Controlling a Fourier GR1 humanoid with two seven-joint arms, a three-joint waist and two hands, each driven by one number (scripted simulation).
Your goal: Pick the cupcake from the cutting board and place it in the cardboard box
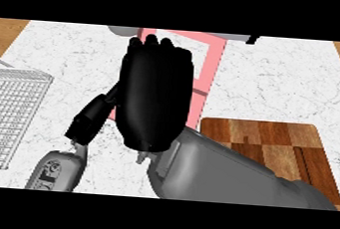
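We find no readable text, labels, brands, numbers or signs anywhere in this view. The wooden cutting board near right, the pink box far centre and the wire rack at left carry no lettering.

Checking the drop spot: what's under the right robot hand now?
Under the right robot hand only pink box edges show. The box's inside is covered, and no cupcake is visible.

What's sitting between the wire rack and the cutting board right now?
In the head view, both hands: the left hand low, the right hand raised over the pink box, between wire rack and cutting board.
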